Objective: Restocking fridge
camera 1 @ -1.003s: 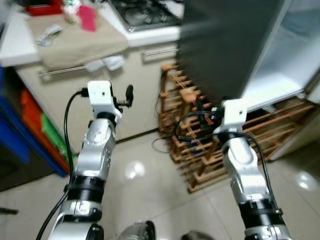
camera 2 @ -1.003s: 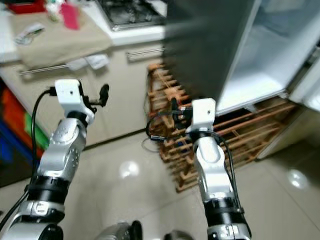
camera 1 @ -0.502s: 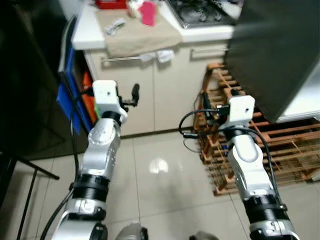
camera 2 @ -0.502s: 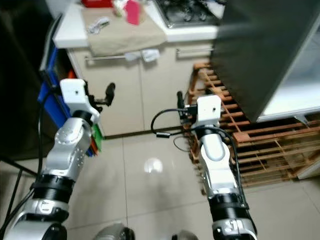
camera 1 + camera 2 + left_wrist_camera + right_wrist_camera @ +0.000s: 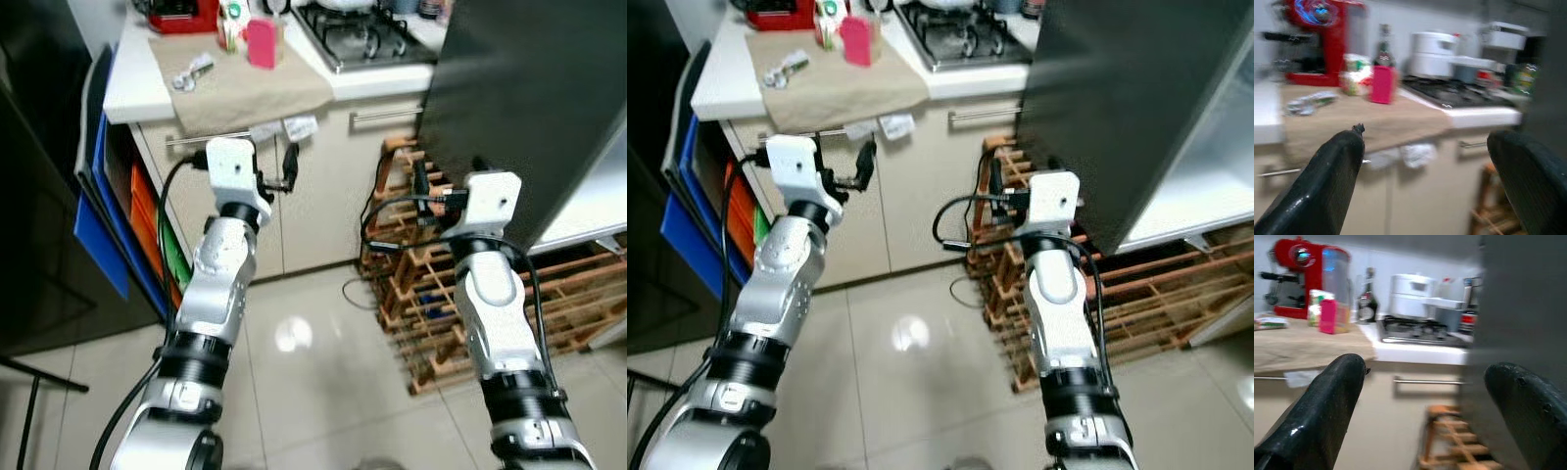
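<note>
Both grippers (image 5: 1425,147) (image 5: 1420,382) empty — counter (image 5: 1396,115) blurred

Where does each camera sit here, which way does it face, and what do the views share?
Left eye and right eye: on the head, looking forward and down at both arms, the floor, the wine rack, the counter and the dark fridge door.
Left wrist: on the left arm, facing the counter between the left gripper fingers; coffee machine, pink carton.
Right wrist: on the right arm, facing the stove between the right gripper fingers.
Shared: the carton and stove show in all views.
</note>
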